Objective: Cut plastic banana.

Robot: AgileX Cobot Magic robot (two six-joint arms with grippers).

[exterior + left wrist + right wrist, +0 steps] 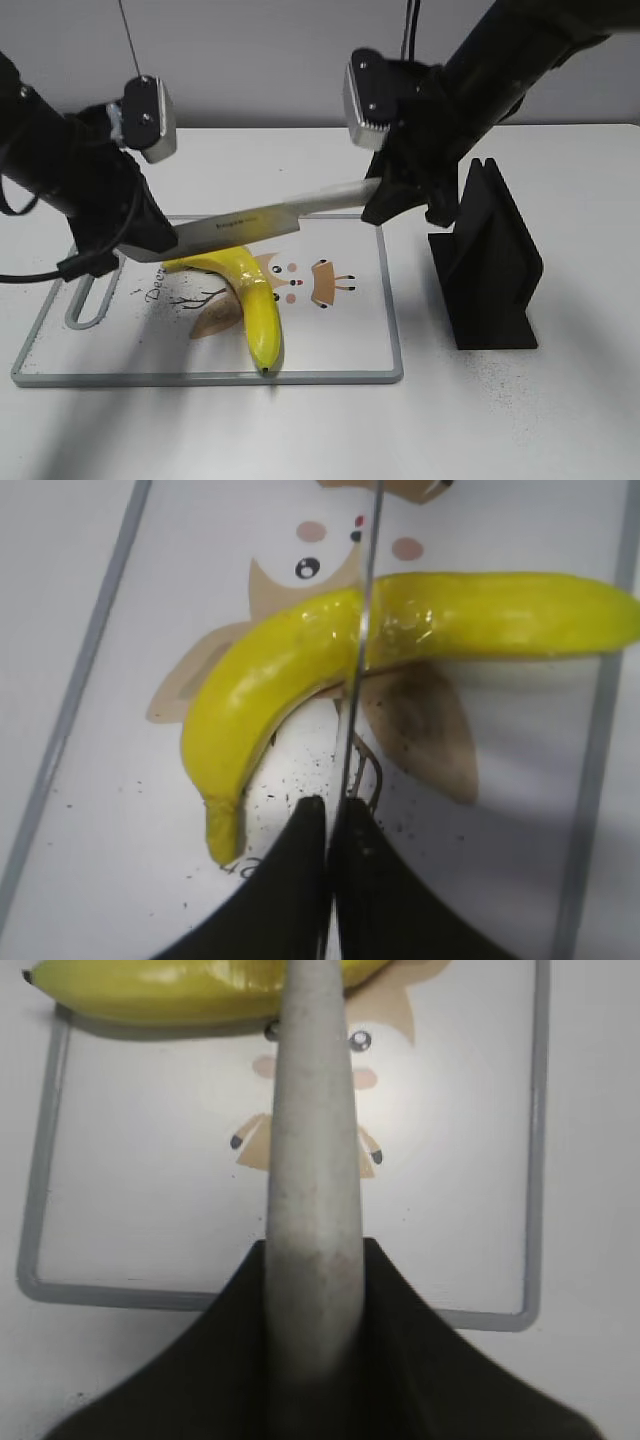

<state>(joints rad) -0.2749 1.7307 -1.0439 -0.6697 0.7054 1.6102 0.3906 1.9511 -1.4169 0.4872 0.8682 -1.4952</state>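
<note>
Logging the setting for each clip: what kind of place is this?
Probably a lab tabletop staged as a kitchen prep spot: a plain white table, a cartoon-printed cutting board and a black knife holder, with a plastic banana under the knife.

— Two arms, both matte black, thick and rounded along the links. Left arm [70, 175], right arm [500, 70].

— Boxy grey-silver camera housing on each wrist, rounded corners, small dark screws on the faces: left housing [147, 117], right housing [367, 98].

— Thin dark cable rising from each housing; another black cable [25, 275] trailing low at the left edge.

— Seen from the wrists: black, smooth, tapering fingers [300, 880], slightly glossy. Same black on the right side [200, 1360], wide and flaring.
</note>
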